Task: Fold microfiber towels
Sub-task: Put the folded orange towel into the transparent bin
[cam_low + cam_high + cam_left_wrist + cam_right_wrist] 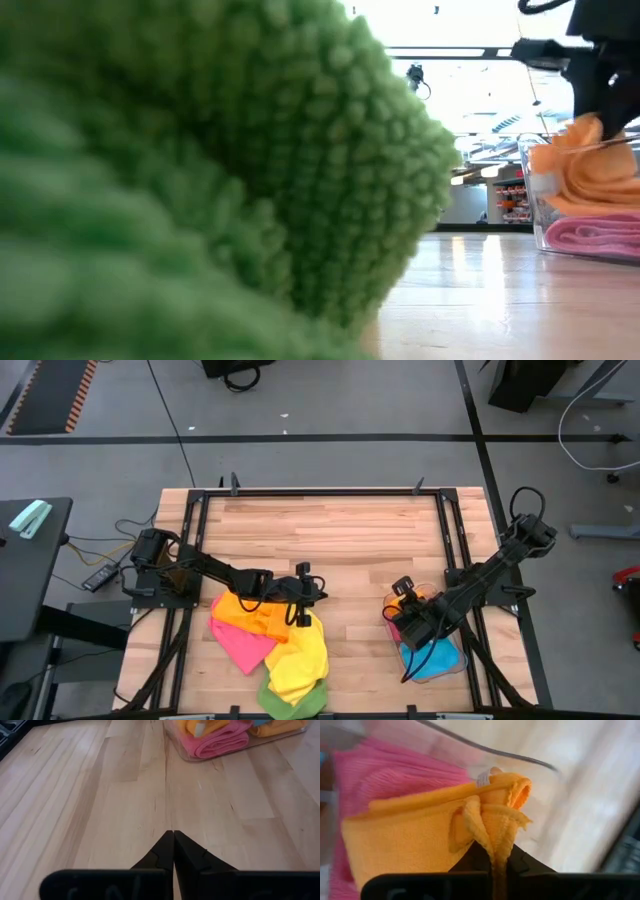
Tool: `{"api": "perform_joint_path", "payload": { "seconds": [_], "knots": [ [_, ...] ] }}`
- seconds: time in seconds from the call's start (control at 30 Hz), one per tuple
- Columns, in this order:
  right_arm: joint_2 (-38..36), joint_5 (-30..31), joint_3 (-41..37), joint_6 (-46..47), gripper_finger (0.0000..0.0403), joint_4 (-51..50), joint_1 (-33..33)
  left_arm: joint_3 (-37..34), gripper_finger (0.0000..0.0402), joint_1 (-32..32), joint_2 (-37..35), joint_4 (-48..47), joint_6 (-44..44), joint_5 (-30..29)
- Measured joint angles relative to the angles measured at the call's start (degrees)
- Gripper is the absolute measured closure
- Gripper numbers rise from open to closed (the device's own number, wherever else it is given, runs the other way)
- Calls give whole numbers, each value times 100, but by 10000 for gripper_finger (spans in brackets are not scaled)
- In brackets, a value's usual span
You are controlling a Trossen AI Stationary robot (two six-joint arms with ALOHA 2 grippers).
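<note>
A pile of microfiber towels lies at the table's near left: orange (245,615), pink (240,645), yellow (300,660) and green (290,700). The green one (200,180) fills most of the low view. My left gripper (173,834) hovers shut at the pile's right edge (305,615), nothing between its fingers. A clear bin (460,660) at the near right holds an orange towel (585,170), a pink one (590,235) and a blue one (435,658). My right gripper (495,855) is shut on the orange towel in the bin. My right gripper pinches a bunched, hemmed edge (492,827) of the bin's orange towel between its two fingers, several layers together. The fingers slant down from above. The pinched part rises in a peak (590,125) above the bin's rim, and the rest lies in the bin on the pink towel.
Bare wooden tabletop (150,795) stretches between the pile and the bin and on to the far edge. A black frame (320,492) runs round the table. The bin's clear wall (520,757) stands close round my right gripper.
</note>
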Motion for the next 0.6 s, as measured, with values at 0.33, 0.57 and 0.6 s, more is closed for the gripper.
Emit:
{"api": "perform_joint_path", "payload": {
  "seconds": [0.33,0.57,0.6],
  "knots": [
    [0,883,268,723,391,-612,452,0,376,0,0,0,-3,2],
    [0,435,-247,1340,391,-155,751,0,381,-51,0,0,-8,1],
    [0,354,-325,1356,391,-98,782,0,384,-51,0,0,-1,1]
  ]
}}
